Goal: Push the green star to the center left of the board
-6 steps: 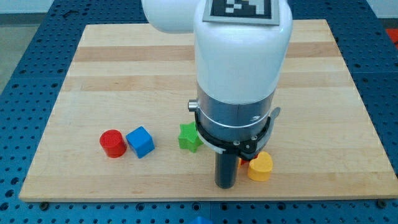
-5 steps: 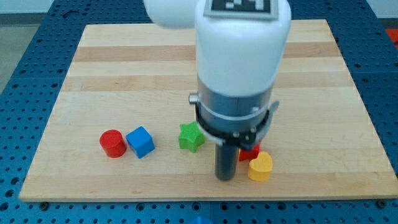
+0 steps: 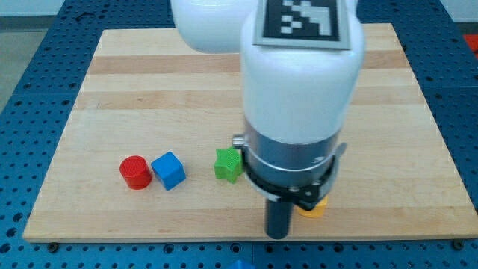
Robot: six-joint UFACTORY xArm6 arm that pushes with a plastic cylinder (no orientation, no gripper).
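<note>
The green star (image 3: 228,164) lies on the wooden board (image 3: 149,82) near the view's bottom, a little left of middle; its right side is hidden by my arm. My tip (image 3: 278,235) is at the board's bottom edge, to the right of and below the star, and apart from it. A yellow block (image 3: 314,208) peeks out just right of the rod, mostly hidden by the arm.
A red cylinder (image 3: 135,172) and a blue cube (image 3: 168,170) sit side by side at the view's lower left, left of the star. The white arm body (image 3: 299,97) covers the board's middle. The board's bottom edge runs just below my tip.
My arm and tip moved down and a little right, toward the board's bottom edge. The red block beside the yellow one is now hidden. The green star has barely moved.
</note>
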